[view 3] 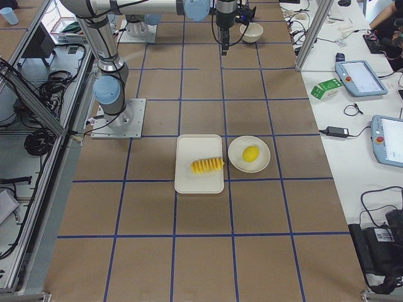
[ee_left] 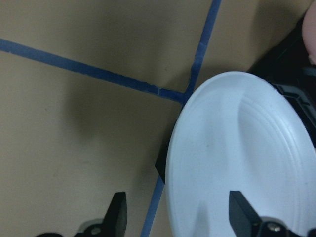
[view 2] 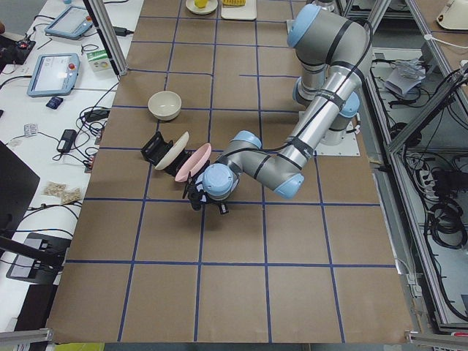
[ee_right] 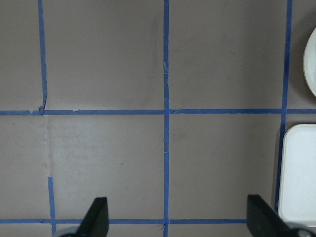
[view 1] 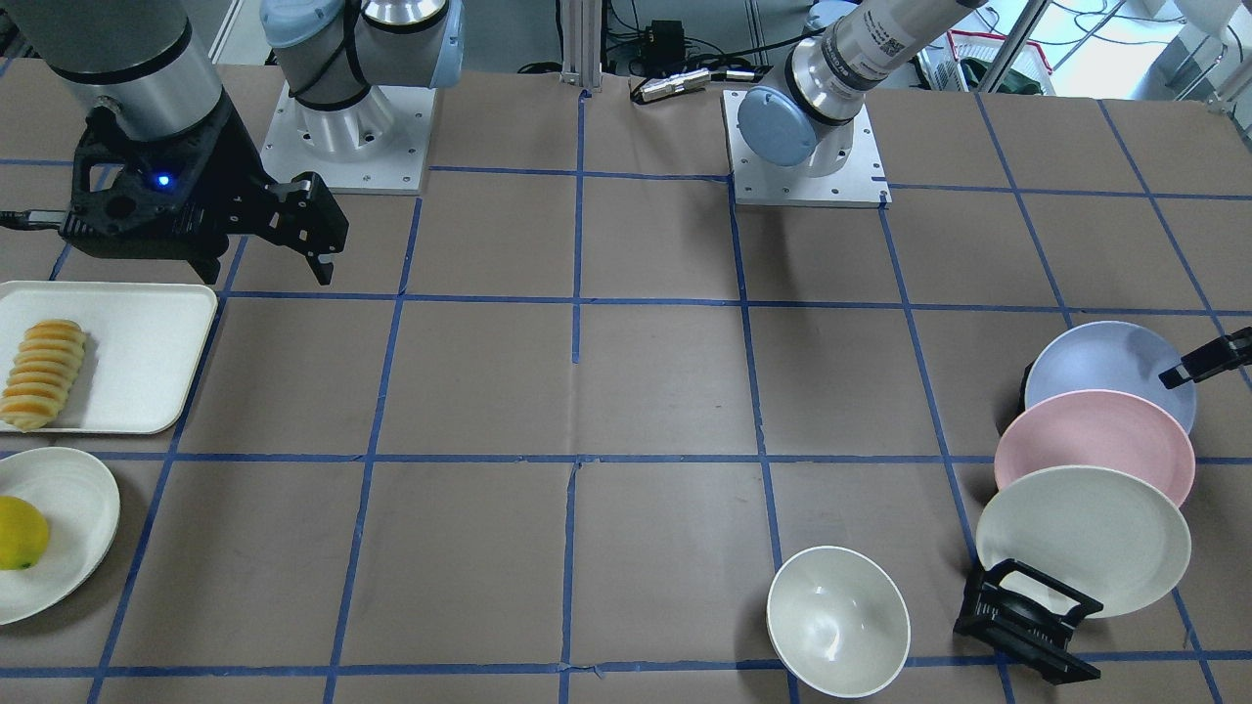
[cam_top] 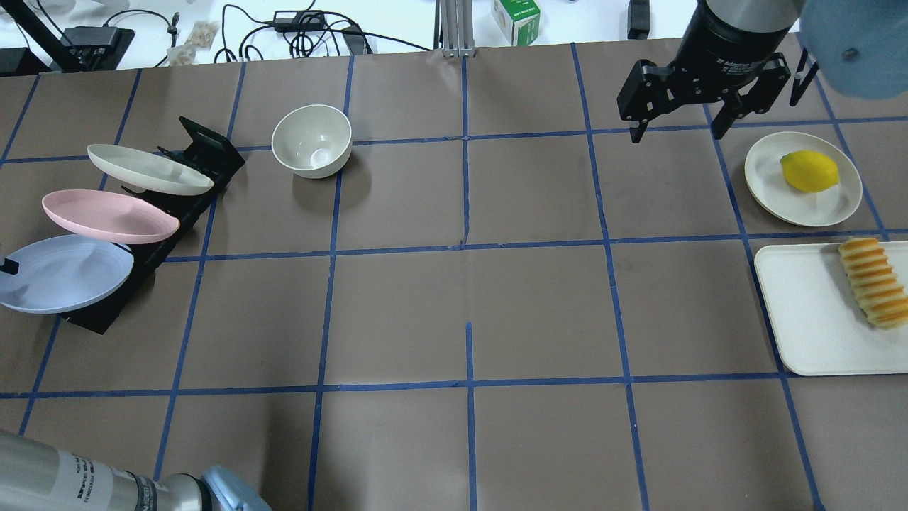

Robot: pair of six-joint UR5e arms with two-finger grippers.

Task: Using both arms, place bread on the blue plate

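Blue plate [ee_left: 247,158] rim between the left gripper's [ee_left: 178,211] spread jaws, bread [cam_top: 874,282] far across from that plate, nearer the right gripper [cam_top: 677,130], also spread.

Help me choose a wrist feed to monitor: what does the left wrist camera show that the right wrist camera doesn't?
Only the left wrist view shows the blue plate against the black rack, plus a sliver of the pink plate at the top right corner. Only the right wrist view shows the white tray and a cream plate, both cut off at its right edge. Both show the brown table with blue tape lines, and an open gripper: the left gripper and the right gripper.
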